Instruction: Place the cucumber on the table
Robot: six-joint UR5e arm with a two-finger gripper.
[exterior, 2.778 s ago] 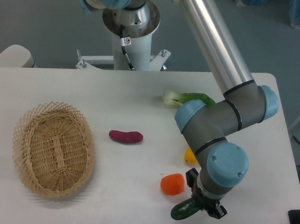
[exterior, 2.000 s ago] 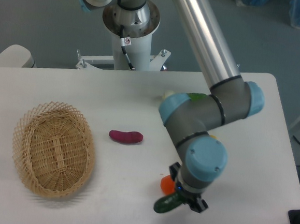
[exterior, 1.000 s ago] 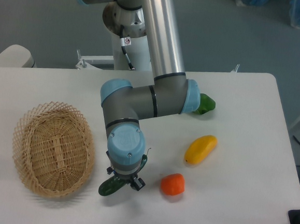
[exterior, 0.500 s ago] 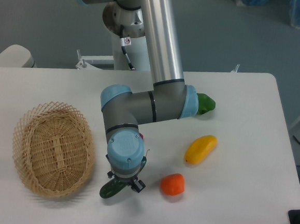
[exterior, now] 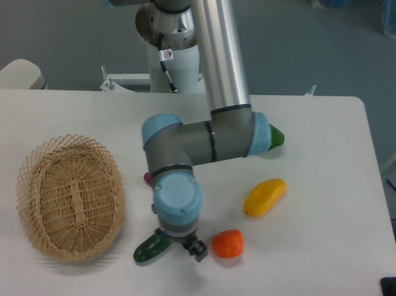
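Just below my wrist, the cucumber (exterior: 150, 248) now lies low against the table (exterior: 312, 267), its dark end poking out to the left of the claw (exterior: 177, 242). Half a second ago the claw sat further left, over it; it has since shifted right. The fingers have let go. The basket (exterior: 70, 203) stands well to the left, the orange fruit (exterior: 228, 243) just right.
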